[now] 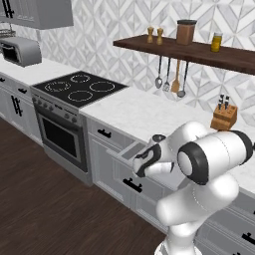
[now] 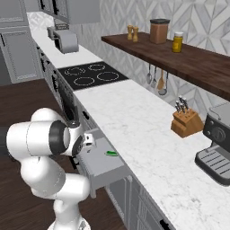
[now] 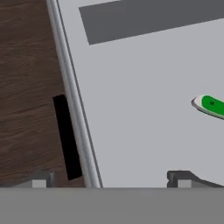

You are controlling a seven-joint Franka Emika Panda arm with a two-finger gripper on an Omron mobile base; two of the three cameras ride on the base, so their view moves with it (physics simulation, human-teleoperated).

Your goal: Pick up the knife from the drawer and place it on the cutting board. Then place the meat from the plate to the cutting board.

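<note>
**Knife in open drawer, gripper above drawer front**

Knife (image 2: pixel 111 153): green handle, lying flat on the grey drawer floor, toward the counter side. In the hand view, green handle end (image 3: pixel 211 106) at the right edge, blade cut off by the frame.

Drawer (image 2: pixel 99 164): pulled out from under the white marble counter (image 2: pixel 139 130), interior otherwise bare grey. Black bar handle (image 3: pixel 67 138) on the front panel, seen from above against the dark wood floor (image 3: pixel 24 87). From the left base camera, drawer (image 1: pixel 130 150) open just right of the oven, partly hidden by the arm.

Gripper (image 3: pixel 109 178): pointed down over the drawer's front rim, fingers spread wide, one tip over the floor side and the other over the drawer interior, nothing held. Well apart from the knife. Wrist (image 2: pixel 87 139) toward the drawer's oven-side end.

Surroundings: black cooktop (image 2: pixel 92 75) left of the drawer, wooden knife block (image 2: pixel 186 121) on the counter, coffee machine (image 2: pixel 215 143) further right, wall shelf (image 2: pixel 179 56) with jars above.
</note>
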